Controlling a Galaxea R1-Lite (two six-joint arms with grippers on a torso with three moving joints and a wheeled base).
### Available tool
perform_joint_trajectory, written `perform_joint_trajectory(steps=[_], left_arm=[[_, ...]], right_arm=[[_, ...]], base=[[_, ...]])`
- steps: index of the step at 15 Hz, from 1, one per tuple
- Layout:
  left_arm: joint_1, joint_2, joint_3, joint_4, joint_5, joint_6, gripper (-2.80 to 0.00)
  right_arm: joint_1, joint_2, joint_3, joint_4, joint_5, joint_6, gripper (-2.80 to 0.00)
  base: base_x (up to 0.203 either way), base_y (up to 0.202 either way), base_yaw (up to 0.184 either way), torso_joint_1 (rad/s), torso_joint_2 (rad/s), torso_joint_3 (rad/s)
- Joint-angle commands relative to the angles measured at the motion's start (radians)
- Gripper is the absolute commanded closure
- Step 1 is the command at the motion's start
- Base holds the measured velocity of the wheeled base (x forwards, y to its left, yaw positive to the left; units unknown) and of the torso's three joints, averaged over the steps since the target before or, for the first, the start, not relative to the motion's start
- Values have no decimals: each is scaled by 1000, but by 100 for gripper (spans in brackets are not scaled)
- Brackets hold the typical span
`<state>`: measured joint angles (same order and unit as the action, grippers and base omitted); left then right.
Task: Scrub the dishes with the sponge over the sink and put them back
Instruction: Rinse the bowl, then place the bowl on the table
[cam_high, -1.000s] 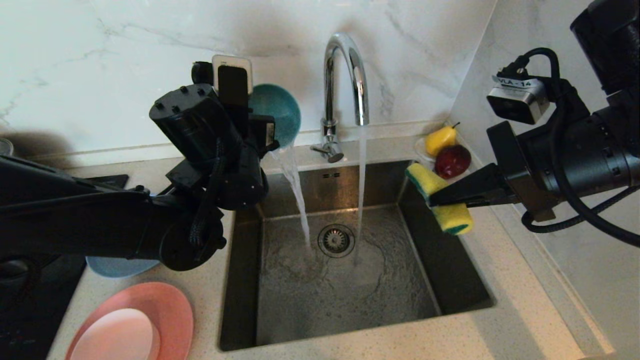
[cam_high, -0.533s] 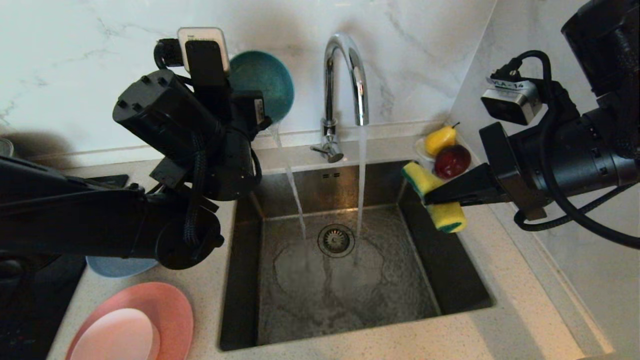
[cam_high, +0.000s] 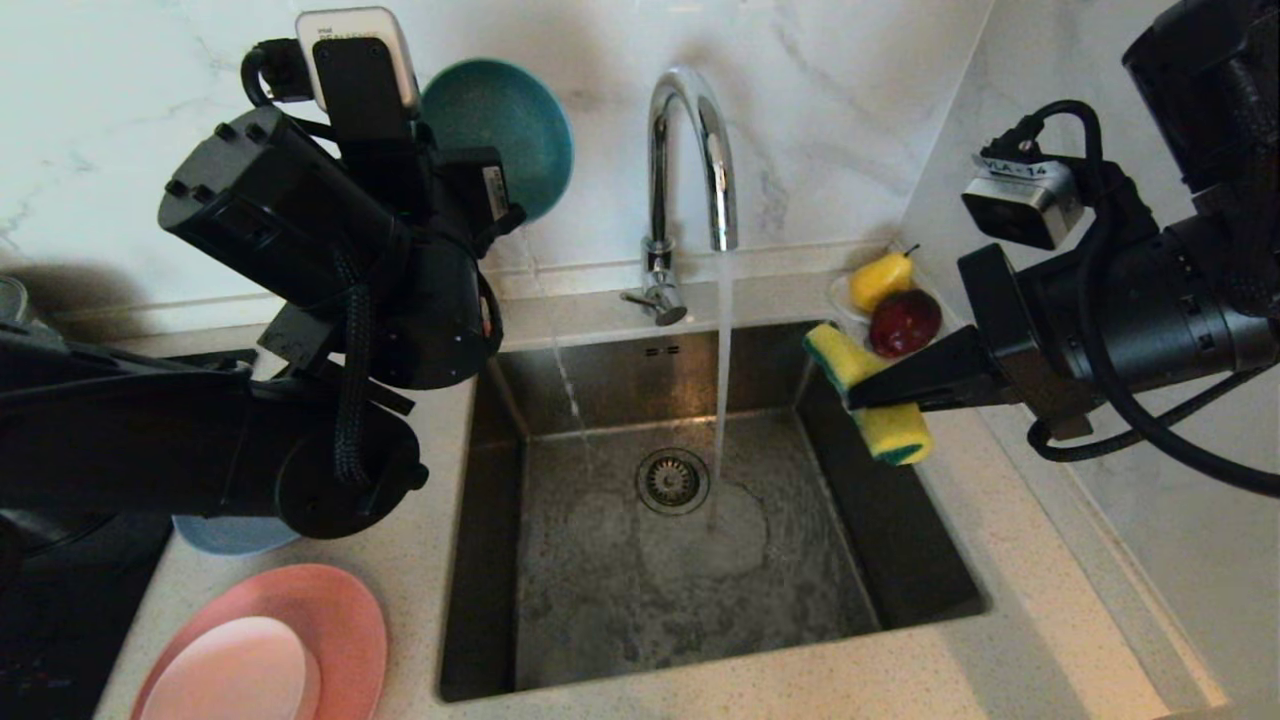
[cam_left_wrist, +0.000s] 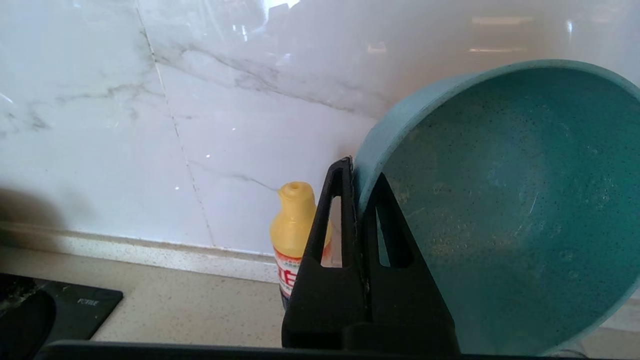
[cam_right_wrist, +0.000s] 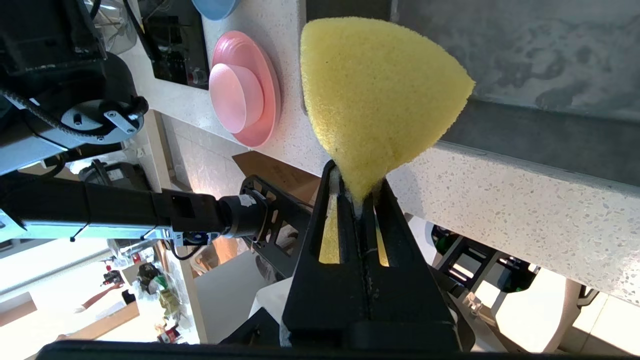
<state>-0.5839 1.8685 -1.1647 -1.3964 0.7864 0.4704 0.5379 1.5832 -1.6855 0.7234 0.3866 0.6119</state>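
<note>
My left gripper (cam_left_wrist: 360, 172) is shut on the rim of the teal bowl (cam_high: 505, 130), one finger inside and one outside. It holds the bowl (cam_left_wrist: 510, 210) tilted on edge, high up before the wall, left of the tap (cam_high: 690, 150). A thin trickle falls from the bowl into the sink (cam_high: 900, 560), and the tap is running. My right gripper (cam_high: 865, 400) is shut on the bent yellow sponge (cam_high: 885, 428) over the sink's right rim; the sponge (cam_right_wrist: 380, 90) bulges beyond the gripper (cam_right_wrist: 357, 182). The salmon plate (cam_high: 340, 610), holding the small pink dish (cam_high: 235, 670), and the grey-blue plate (cam_high: 230, 533) lie on the left counter.
A white dish with a pear and an apple (cam_high: 895, 300) stands in the back right corner. A yellow bottle (cam_left_wrist: 292, 225) stands by the wall behind the bowl. A black cooktop (cam_high: 60, 600) lies at the far left.
My left arm has lifted the bowl up and to the left, and the water pouring from it has thinned to a trickle. The right gripper with the sponge has hardly moved.
</note>
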Motion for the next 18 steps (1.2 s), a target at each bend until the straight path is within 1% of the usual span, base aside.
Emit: perform_joint_trajectory(steps=[1, 3, 4, 6, 9, 11, 12, 13, 14, 15, 17, 18], left_arm=[[-1, -8, 10, -10, 5, 2, 0], [-1, -10, 18, 1, 8, 1, 0], [-1, -16, 37, 32, 7, 3, 0], [1, -27, 84, 172, 4, -17, 0], [8, -60, 102, 413, 7, -90, 0], [10, -107, 98, 619, 3, -173, 0], [11, -140, 95, 719, -13, -219, 0], [15, -184, 91, 834, -65, -274, 0], [22, -223, 82, 958, -133, -332, 0], [27, -246, 53, 1079, -172, -397, 0], [39, -289, -40, 1338, -234, -564, 0], [62, -312, -90, 1447, -287, -636, 0]], right_arm=[[1, -2, 0, 4, 2, 3, 0], [1, -2, -2, 4, 2, 3, 0], [2, -2, 0, 4, 2, 3, 0], [1, -5, 0, 4, 2, 3, 0], [-1, -9, 0, 5, 1, 2, 0], [-1, -15, -6, 7, 0, 3, 0], [-1, -22, -3, 8, 0, 2, 0], [-1, -25, 1, 11, -2, 3, 0], [-1, -20, 4, 14, -2, 3, 0], [-1, -23, 14, 13, -3, 2, 0], [-3, -25, 29, 7, -5, 0, 0], [-10, -19, 29, 5, -5, 0, 0]], base=[[0, 0, 0, 0, 0, 0], [0, 0, 0, 0, 0, 0], [0, 0, 0, 0, 0, 0], [0, 0, 0, 0, 0, 0], [0, 0, 0, 0, 0, 0], [0, 0, 0, 0, 0, 0], [0, 0, 0, 0, 0, 0], [0, 0, 0, 0, 0, 0], [0, 0, 0, 0, 0, 0], [0, 0, 0, 0, 0, 0], [0, 0, 0, 0, 0, 0], [0, 0, 0, 0, 0, 0]])
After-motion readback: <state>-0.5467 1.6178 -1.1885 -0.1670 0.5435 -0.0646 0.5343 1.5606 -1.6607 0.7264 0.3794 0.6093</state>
